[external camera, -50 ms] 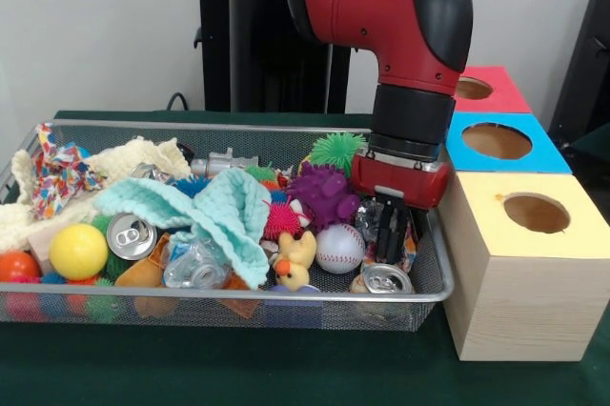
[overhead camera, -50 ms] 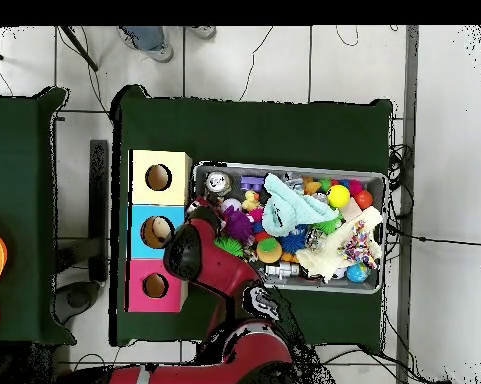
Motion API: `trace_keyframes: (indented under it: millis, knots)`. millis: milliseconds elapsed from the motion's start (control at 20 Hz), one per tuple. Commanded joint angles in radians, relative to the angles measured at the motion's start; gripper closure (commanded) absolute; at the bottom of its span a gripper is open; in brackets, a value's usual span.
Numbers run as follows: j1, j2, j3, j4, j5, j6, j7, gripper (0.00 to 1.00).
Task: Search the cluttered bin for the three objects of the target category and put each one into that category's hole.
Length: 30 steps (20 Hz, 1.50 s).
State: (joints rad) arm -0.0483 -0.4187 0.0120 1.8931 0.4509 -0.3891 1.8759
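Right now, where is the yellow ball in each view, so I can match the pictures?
Front view: yellow ball at the bin's left end, near corner.
Overhead view: yellow ball toward the bin's right end, far side.
Shared landmark: the mint cloth lies beside it.

The arm [external camera, -50 ms: 381,6] is glossy red with rounded black joint caps. Beside the yellow-topped box [external camera, -50 ms: 529,263], a black cylindrical wrist ends in a red block with a pale label, above the dark gripper [external camera, -50 ms: 389,234].
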Motion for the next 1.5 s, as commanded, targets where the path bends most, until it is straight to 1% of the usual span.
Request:
trace_keyframes:
  millis: [50,200,350,500,550,750,800,1150,1350,1400,1500]
  knots:
    - [0.005,0.059,0.075,-0.075,0.065,0.014,0.248,1.00]
    - [-0.011,0.035,0.088,-0.055,0.036,0.025,0.248,1.00]
    - [-0.013,0.011,0.080,-0.036,0.016,0.037,0.234,1.00]
    - [-0.017,0.018,0.081,-0.036,0.005,0.026,0.234,1.00]
    - [-0.023,0.021,0.089,-0.037,-0.005,0.020,0.239,0.00]
    - [-0.001,0.026,0.071,-0.046,0.016,0.007,0.234,0.00]
    - [0.005,0.031,0.067,-0.048,0.039,0.028,0.230,0.00]
    - [-0.023,0.035,0.093,-0.040,-0.005,0.007,0.247,0.00]
    - [-0.058,0.056,0.131,-0.049,-0.057,-0.027,0.271,0.00]
    - [-0.065,0.063,0.142,-0.055,-0.061,-0.031,0.279,0.00]
    - [-0.059,0.069,0.137,-0.066,-0.042,-0.028,0.277,0.00]
